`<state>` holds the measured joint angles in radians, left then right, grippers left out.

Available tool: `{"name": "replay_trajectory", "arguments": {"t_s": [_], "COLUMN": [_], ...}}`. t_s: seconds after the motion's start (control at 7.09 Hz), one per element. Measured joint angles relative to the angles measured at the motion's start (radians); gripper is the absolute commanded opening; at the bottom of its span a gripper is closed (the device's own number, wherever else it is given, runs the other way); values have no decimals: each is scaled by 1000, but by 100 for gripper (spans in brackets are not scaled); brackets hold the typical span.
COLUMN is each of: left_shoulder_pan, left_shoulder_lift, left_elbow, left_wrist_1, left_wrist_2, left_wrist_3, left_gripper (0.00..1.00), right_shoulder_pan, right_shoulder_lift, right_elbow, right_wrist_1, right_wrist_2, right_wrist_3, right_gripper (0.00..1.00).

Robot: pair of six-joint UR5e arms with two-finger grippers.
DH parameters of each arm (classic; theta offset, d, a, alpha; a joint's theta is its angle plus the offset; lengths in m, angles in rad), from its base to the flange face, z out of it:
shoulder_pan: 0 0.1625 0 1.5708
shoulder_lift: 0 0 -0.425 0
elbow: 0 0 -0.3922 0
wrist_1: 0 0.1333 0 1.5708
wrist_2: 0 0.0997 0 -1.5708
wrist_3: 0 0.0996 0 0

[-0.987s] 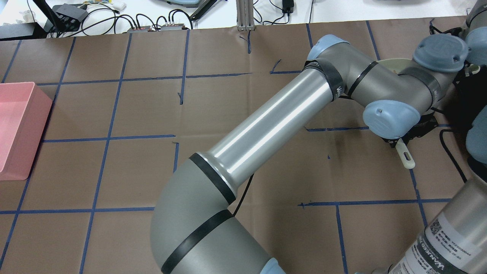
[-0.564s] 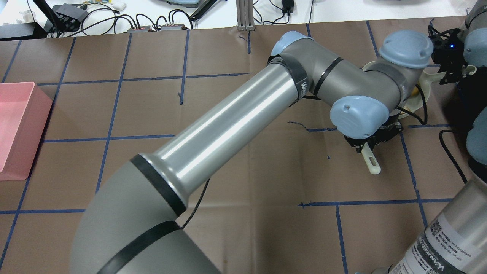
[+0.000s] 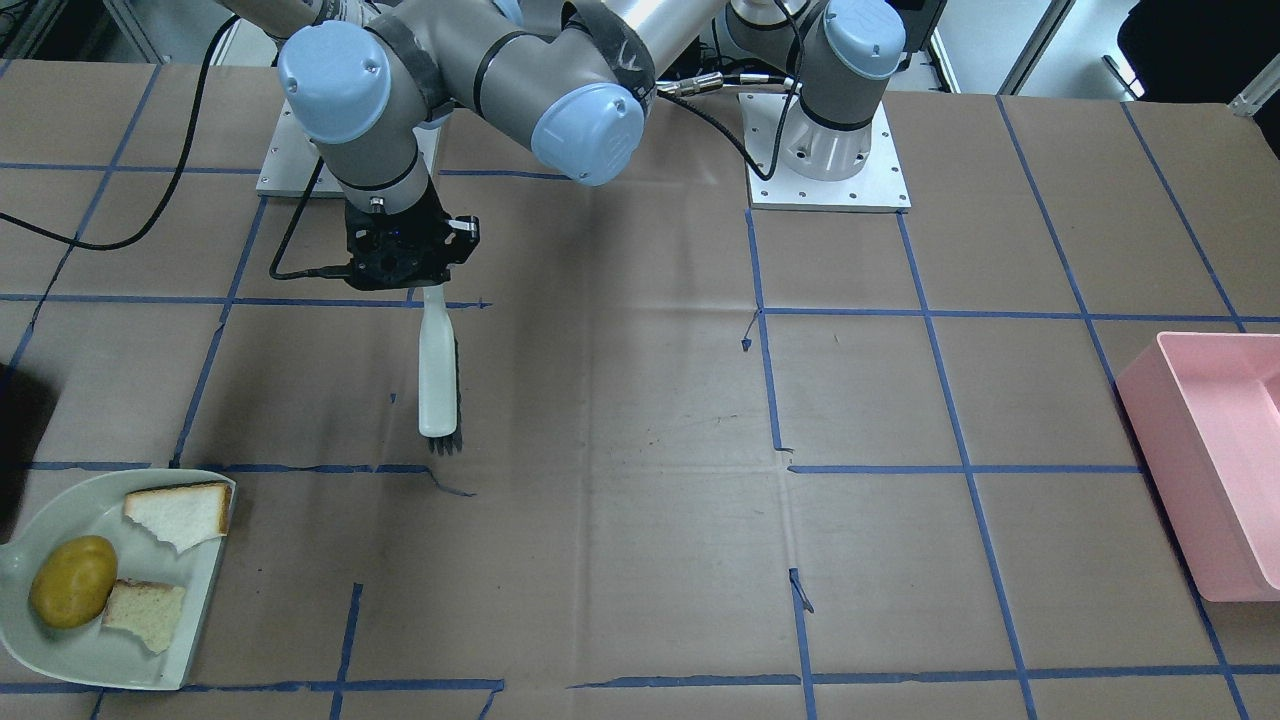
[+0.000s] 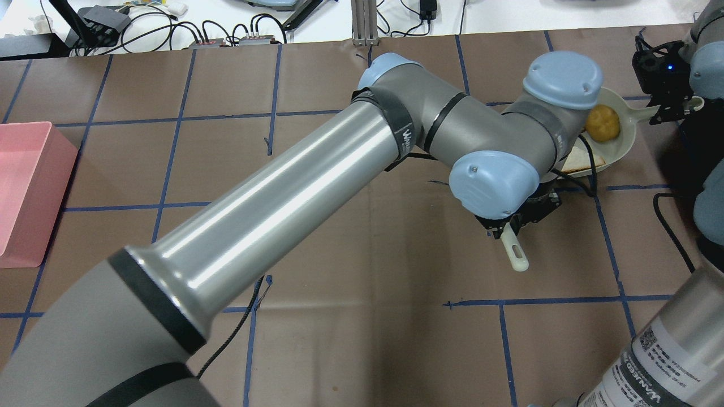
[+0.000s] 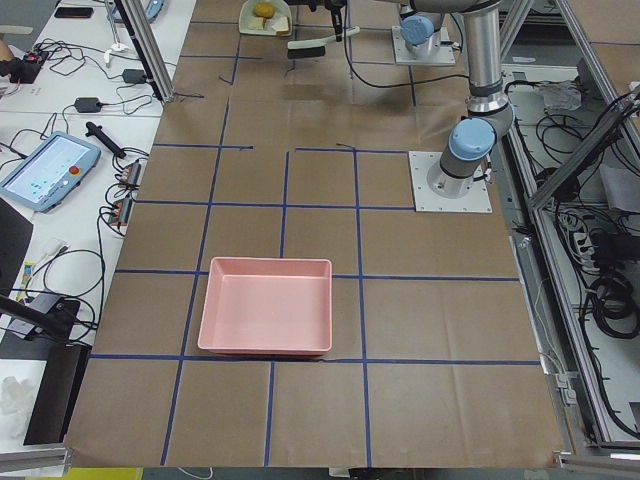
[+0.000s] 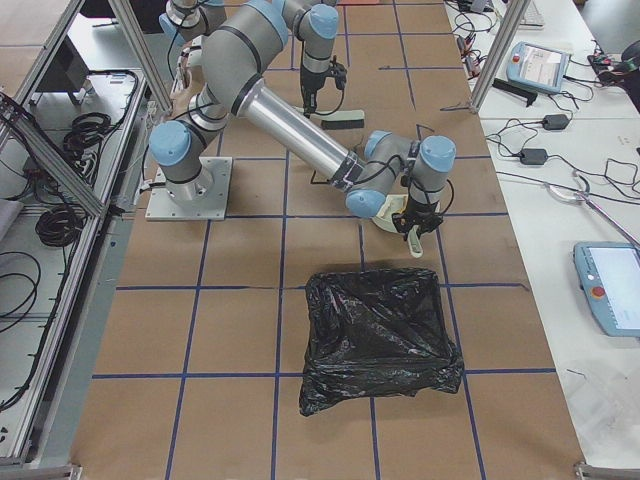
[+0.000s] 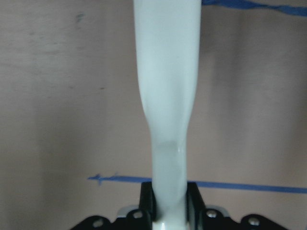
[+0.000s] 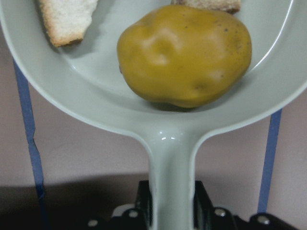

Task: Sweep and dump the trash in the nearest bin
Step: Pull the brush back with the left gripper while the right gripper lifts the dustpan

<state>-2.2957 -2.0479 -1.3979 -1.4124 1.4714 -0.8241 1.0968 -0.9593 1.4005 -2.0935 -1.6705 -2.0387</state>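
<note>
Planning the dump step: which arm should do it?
Right. The right gripper holds the dustpan, potato and bread already inside, and the black bag bin sits nearby. The left gripper only holds the brush.

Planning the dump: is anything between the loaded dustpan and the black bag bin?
Nothing visible stands between the dustpan and the black bag bin; the brush is held on the dustpan's far side.

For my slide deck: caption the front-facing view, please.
Left gripper holds brush; dustpan carries potato-like piece and two bread pieces; pink bin at opposite side.
</note>
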Motion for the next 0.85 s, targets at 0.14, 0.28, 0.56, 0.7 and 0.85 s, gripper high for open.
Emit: {"name": "replay_trajectory", "arguments": {"t_s": [0.14, 0.28, 0.56, 0.7, 0.85], "left_shoulder_pan": [0, 1, 1, 1, -1], "left_shoulder_lift": [52, 110, 222, 279, 327], "left_elbow": [-81, -172, -345, -433, -514], "left_wrist_1": [24, 59, 133, 160, 195], "left_wrist_2": [15, 23, 27, 27, 27], "left_wrist_3": [-1, -2, -3, -4, -5], "left_gripper": [0, 0, 0, 0, 0], "right_shoulder_pan": [0, 0, -1, -1, -1], "right_shoulder_lift": [-3, -7, -17, -38, -66], "right_elbow": [0, 0, -2, -4, -6], "right_wrist_1": [1, 4, 20, 50, 92], "right_wrist_2": [8, 15, 29, 38, 42], "right_wrist_3": [0, 0, 0, 0, 0], "right_gripper": [0, 0, 0, 0, 0]}}
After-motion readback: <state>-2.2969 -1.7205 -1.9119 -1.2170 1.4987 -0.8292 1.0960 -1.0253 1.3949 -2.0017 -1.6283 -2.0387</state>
